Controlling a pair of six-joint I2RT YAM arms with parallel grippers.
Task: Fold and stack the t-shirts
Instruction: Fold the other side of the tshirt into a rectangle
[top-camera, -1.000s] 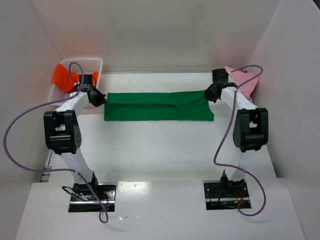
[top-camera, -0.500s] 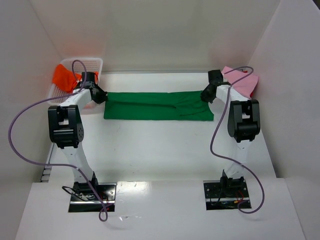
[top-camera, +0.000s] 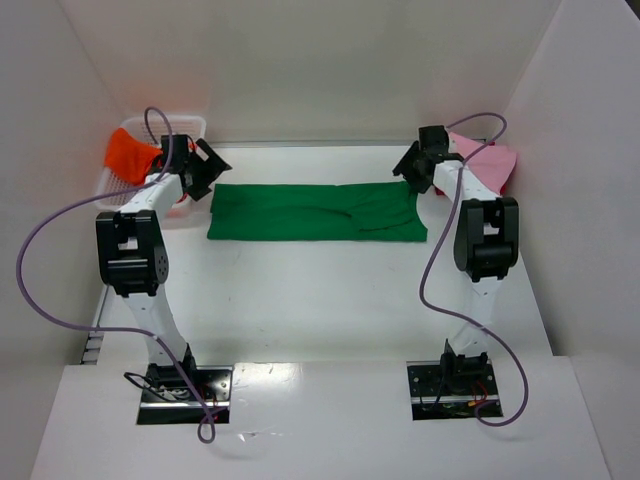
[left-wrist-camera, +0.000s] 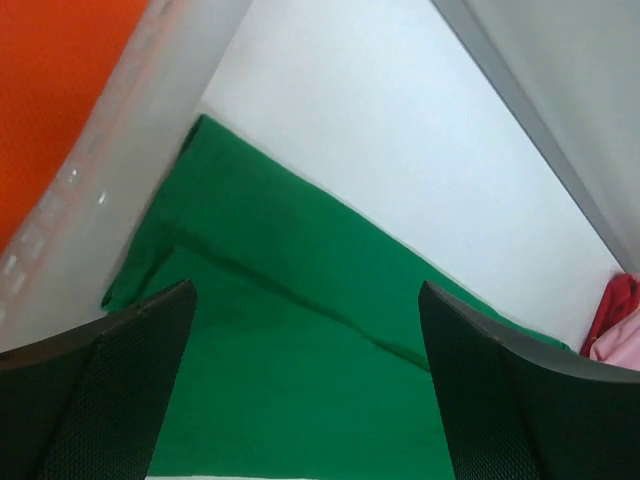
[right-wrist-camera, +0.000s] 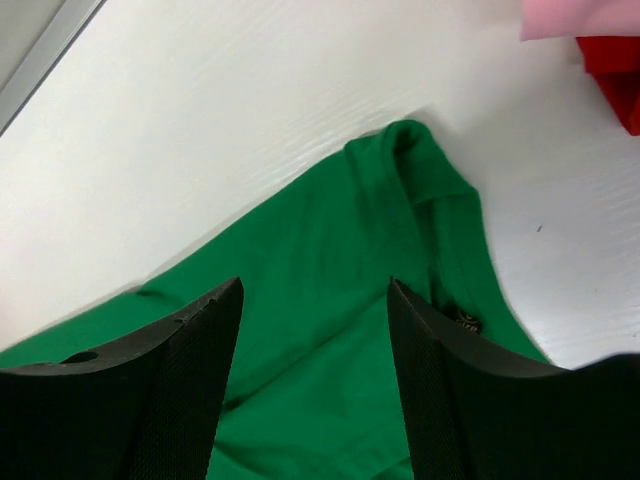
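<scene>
the green t-shirt (top-camera: 315, 212) lies banded on the table (top-camera: 330, 300). the left pincer (top-camera: 208, 166) and right pincer (top-camera: 407, 171), both spread apart, hover at its ends.

Green t-shirt (top-camera: 315, 212): matt soft cloth | orange t-shirt (left-wrist-camera: 50, 90): fine-knit cloth | basket (left-wrist-camera: 110, 160): white plastic | table (top-camera: 330, 290): smooth, faint sheen

no readable text, labels or numbers

The left pincer (top-camera: 207, 166) and the right pincer (top-camera: 411, 167) have opened, let go of the far corners of the green shirt (top-camera: 315, 212) and pulled back from its ends, the right one's far corner still curled up.
</scene>
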